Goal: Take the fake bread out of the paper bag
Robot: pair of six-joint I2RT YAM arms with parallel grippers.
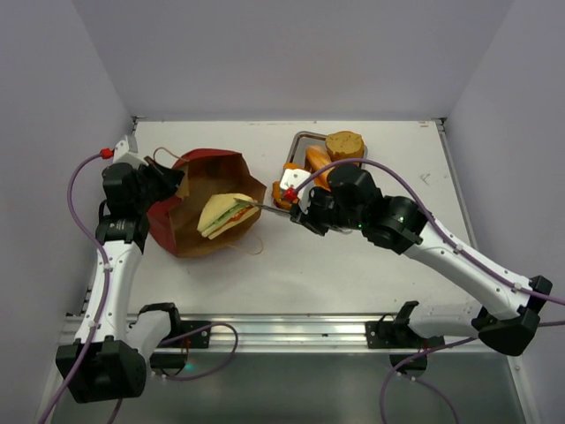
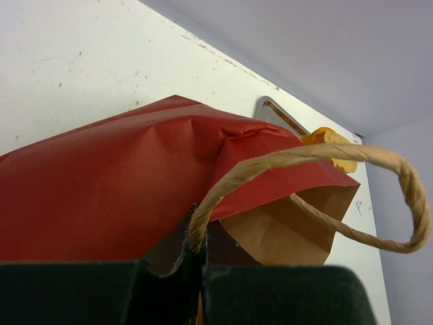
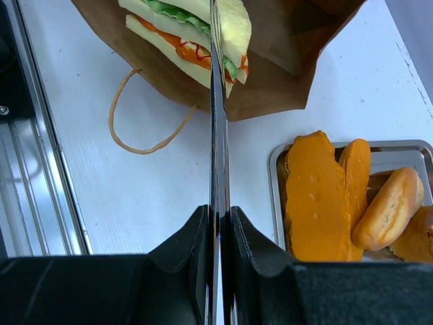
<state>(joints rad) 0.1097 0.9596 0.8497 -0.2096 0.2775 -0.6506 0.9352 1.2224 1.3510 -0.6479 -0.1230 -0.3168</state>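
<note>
While my left pincer (image 1: 168, 185) (image 2: 203, 271) was closed on the rim of the paper bag (image 1: 168, 228) (image 2: 101, 196), right where one cord handle (image 2: 406, 189) was rooted, the bag lay on its side at the left of the table (image 1: 353, 274) with its brown mouth facing right. The triangular sandwich (image 1: 225, 214) (image 3: 196, 34) lay in that mouth on the kraft paper, green and orange filling showing along its edge, so it was not yet out. The bag's second handle (image 3: 135, 128) curled loose on the tabletop just beside the opening.

My right pincer (image 1: 298, 210) (image 3: 218, 223) was clamped on a thin metal tool (image 1: 269, 208) (image 3: 216, 135), fingers pressed flat against both sides. The tool reached straight out from the fingers, across the bag's lip and over the sandwich. I could not tell whether its tip gripped the sandwich or merely lay against it.

Behind my right wrist sat the metal tray (image 1: 300, 137) (image 3: 406, 145), apart from the bag. On it lay the flat orange slab (image 3: 314, 196), a long piece (image 3: 355, 176) touching the slab, a small roll (image 3: 389, 206), and the round bun (image 1: 344, 143) at the far end.
</note>
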